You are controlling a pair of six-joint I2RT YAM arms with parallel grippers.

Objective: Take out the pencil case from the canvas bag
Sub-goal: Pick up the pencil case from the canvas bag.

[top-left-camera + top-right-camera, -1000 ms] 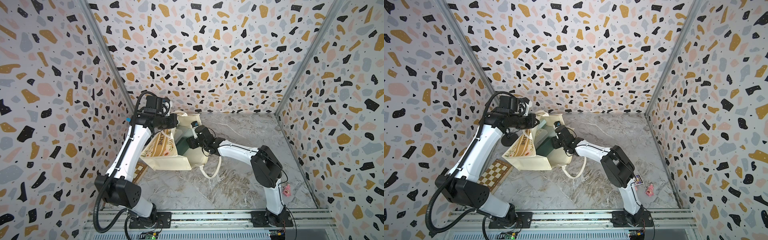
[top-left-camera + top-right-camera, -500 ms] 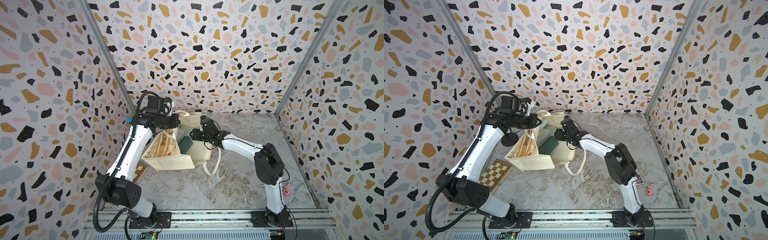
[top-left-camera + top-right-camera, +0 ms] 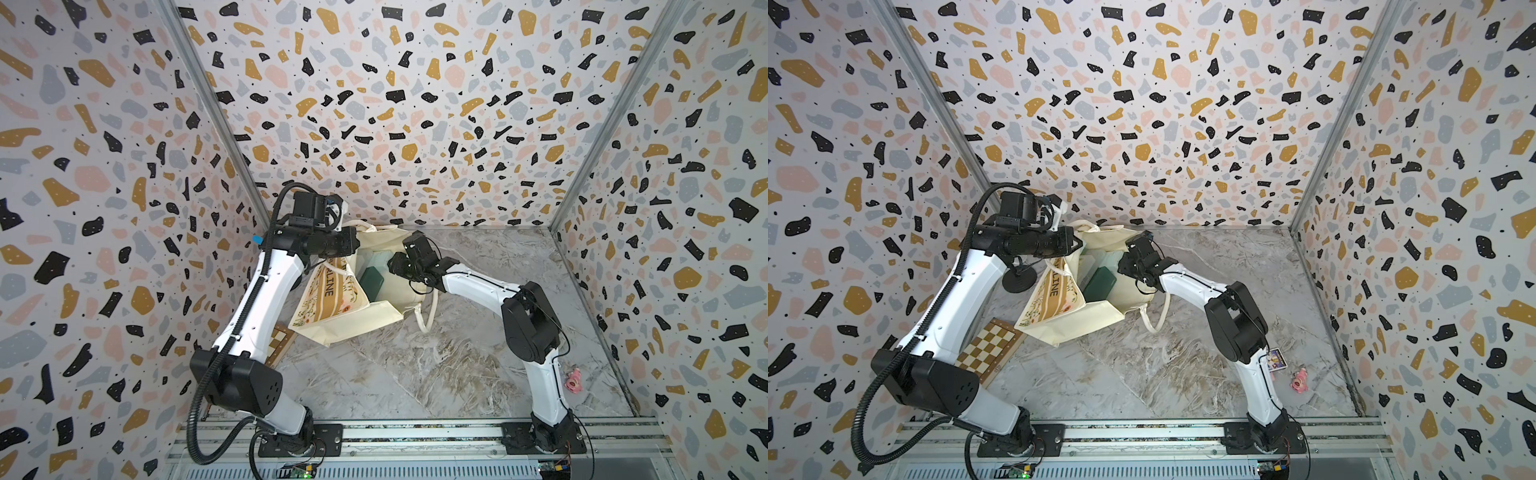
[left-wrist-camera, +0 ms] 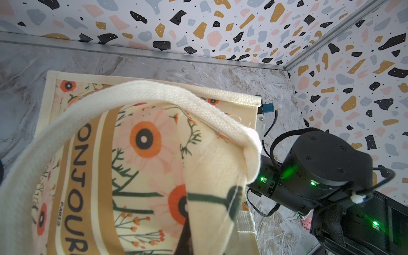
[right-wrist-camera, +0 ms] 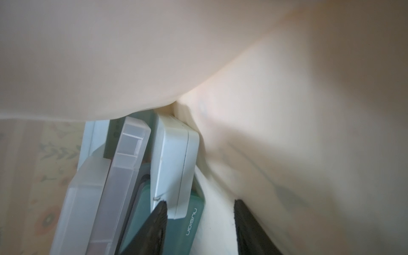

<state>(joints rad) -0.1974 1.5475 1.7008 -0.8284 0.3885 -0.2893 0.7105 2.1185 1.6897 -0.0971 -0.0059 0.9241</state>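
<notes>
Right wrist view, interior of canvas bag [image 5: 287,88]:
- Pencil case [image 5: 189,220], teal-green, lettered "nusign", stands on edge inside the bag against its cream wall.
- White case [image 5: 174,167] lies directly against the pencil case, and two frosted cases [image 5: 123,176] stand beside that.
- Right hand [image 5: 198,203] has its jaws at middling width. One finger [image 5: 157,220] lies over the pencil case just below the white case's corner, and the other is on the bag's fabric. No firm clamp is visible.

Both top views:
- Canvas bag [image 3: 332,299] [image 3: 1054,299] sits at the rear left of the marbled surface [image 3: 1163,374]. Its mouth is open and its tan lettered band faces up.
- Pencil case [image 3: 372,280] [image 3: 1100,284] shows dark green in the mouth of the bag.
- Right hand [image 3: 392,266] is reaching into the opening.
- Left hand [image 3: 1075,243] is closed at the bag's raised rim and holds that side up.
- One loop handle [image 3: 428,316] trails onto the surface.

Left wrist view:
- Second handle [image 4: 154,97] arches across the floral print. The dark tip of one finger is visible at the bottom edge.

Loose items on the surface:
- Chessboard [image 3: 988,349], partly under the left arm.
- Card [image 3: 1277,359] and a pink toy [image 3: 1299,380], near the right arm's base and well apart from the bag.
</notes>
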